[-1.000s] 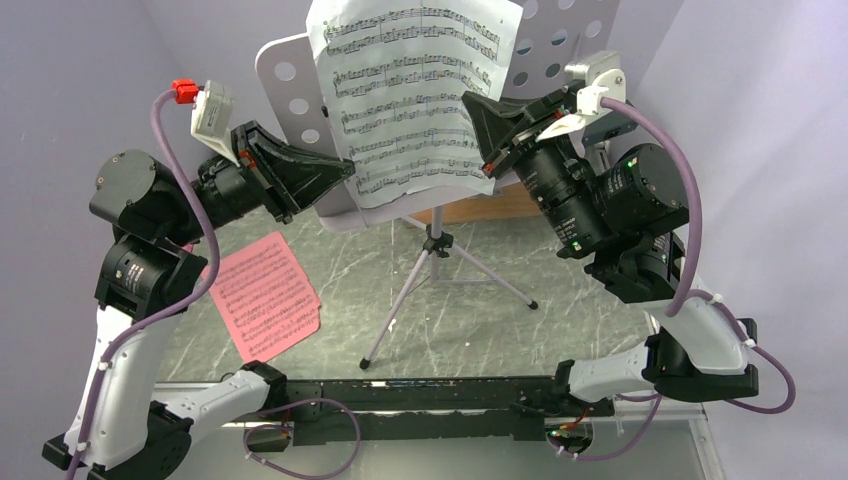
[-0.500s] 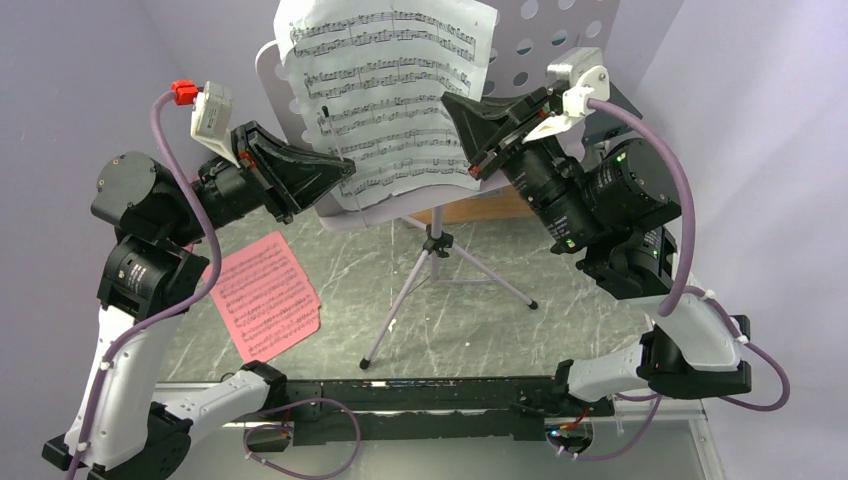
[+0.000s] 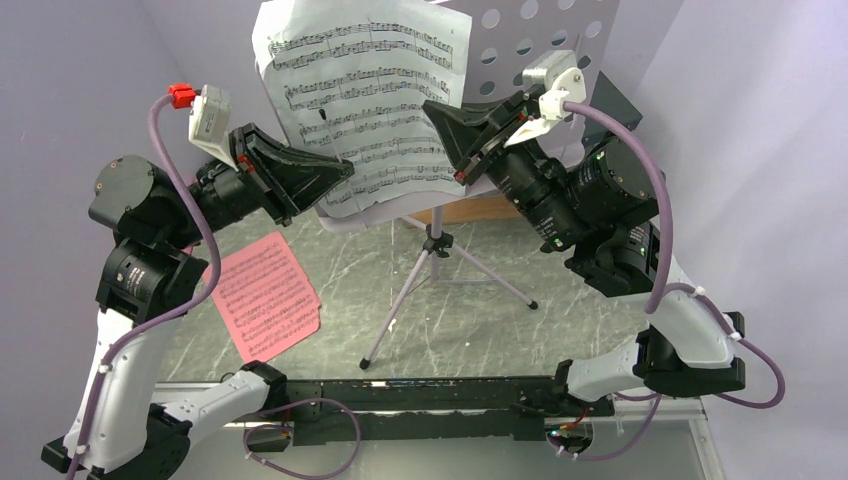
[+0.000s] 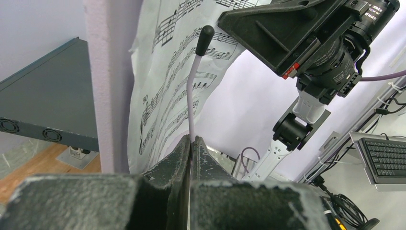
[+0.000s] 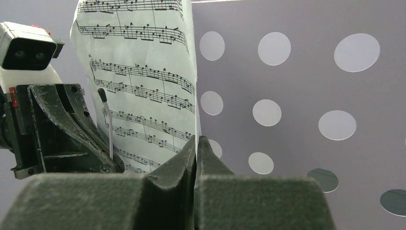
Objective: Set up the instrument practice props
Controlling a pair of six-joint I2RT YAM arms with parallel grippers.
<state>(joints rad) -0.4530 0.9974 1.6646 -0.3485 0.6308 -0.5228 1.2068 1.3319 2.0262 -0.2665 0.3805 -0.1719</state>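
The pale lavender perforated desk (image 3: 545,35) stands on the silver tripod (image 3: 432,268). A white music sheet (image 3: 365,100) lies against the desk's front. My right gripper (image 3: 430,105) is shut on the sheet's right edge, as the right wrist view shows (image 5: 196,140). My left gripper (image 3: 348,171) is shut on the desk's thin lavender retainer wire (image 4: 190,103) with a black tip (image 4: 206,33), in front of the sheet (image 4: 160,91). A pink music sheet (image 3: 265,295) lies flat on the table at the left. The pink microphone and the black mic stand are out of view.
A dark flat rack-mount box (image 4: 43,105) sits behind the desk on a wooden block (image 3: 480,208). Purple walls close in the left, back and right. The tripod's legs spread over the marbled tabletop (image 3: 580,320).
My right gripper has carried the white sheet leftward across the desk, uncovering more holes on the right. The left gripper has stayed on the wire.
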